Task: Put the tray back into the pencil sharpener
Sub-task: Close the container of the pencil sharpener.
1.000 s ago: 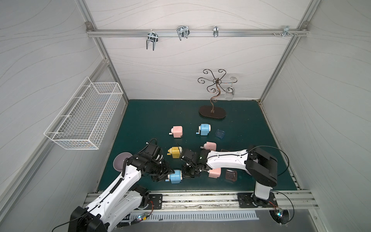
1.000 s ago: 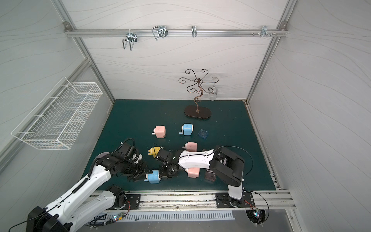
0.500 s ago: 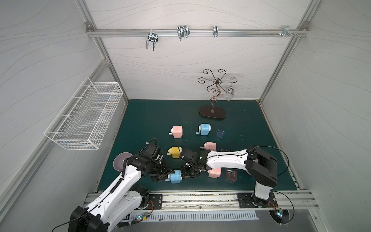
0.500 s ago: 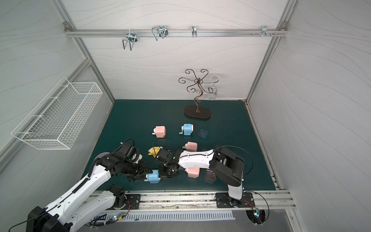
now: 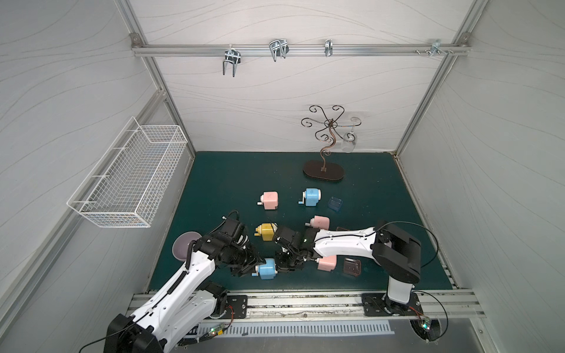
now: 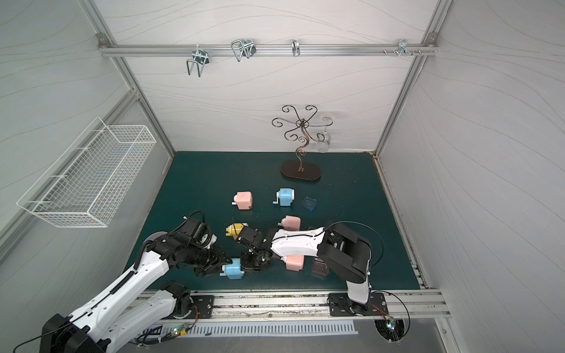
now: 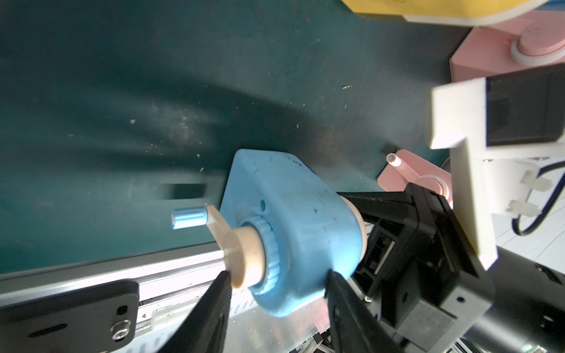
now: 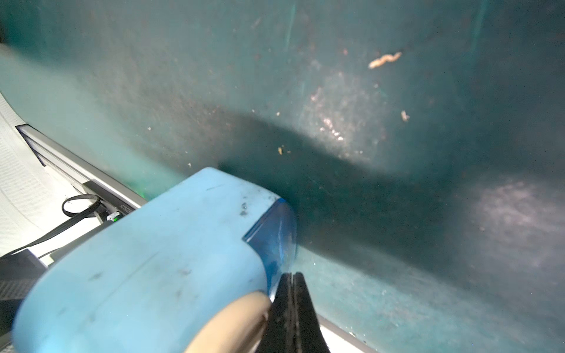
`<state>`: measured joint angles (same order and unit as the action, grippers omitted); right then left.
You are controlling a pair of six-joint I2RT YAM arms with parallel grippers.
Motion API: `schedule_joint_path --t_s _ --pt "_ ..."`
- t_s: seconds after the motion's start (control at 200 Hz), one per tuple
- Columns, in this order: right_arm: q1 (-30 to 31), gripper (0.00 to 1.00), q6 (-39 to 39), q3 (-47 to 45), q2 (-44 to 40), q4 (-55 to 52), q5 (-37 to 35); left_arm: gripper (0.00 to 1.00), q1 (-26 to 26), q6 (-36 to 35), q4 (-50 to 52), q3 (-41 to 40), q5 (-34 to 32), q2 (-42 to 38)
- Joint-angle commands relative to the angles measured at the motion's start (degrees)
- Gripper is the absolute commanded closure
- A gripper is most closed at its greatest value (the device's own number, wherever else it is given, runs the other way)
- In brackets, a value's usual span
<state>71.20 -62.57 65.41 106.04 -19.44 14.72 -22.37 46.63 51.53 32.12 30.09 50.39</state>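
A light blue pencil sharpener (image 5: 267,269) (image 6: 234,269) lies near the mat's front edge. My left gripper (image 7: 275,295) is shut on its body (image 7: 290,220) from the crank end, one finger on each side. A translucent blue tray (image 8: 275,235) sits in the sharpener's (image 8: 153,259) other end, its front face nearly flush with the body. My right gripper (image 8: 292,276) is shut with nothing between its fingers, and its tips rest against the tray's edge. In both top views the right gripper (image 5: 282,265) (image 6: 253,264) meets the sharpener from the right.
Other sharpeners lie on the green mat: yellow (image 5: 266,231), pink (image 5: 269,200), blue (image 5: 312,196), pink (image 5: 319,221), pink (image 5: 327,262). Loose trays lie apart, one blue (image 5: 335,203) and one dark (image 5: 351,266). A metal stand (image 5: 323,172) is at the back, a purple disc (image 5: 185,249) at left.
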Motion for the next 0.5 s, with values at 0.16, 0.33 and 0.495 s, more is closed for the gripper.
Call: schedule_joint_path --t_s 0.16,0.33,0.495 --pt "0.58 1.00 -0.11 -0.72 -0.51 2.97 0.68 0.47 0.05 -0.75 0.59 0.84 -1.26 0.85" --pt "0.59 1.00 1.03 0.22 -1.41 -1.46 -2.01 0.47 0.05 -0.75 0.59 0.88 -1.35 0.93" --pt "0.98 0.96 2.10 2.22 -2.48 -7.85 -6.17 0.47 0.05 -0.74 0.59 1.01 -1.71 0.59"
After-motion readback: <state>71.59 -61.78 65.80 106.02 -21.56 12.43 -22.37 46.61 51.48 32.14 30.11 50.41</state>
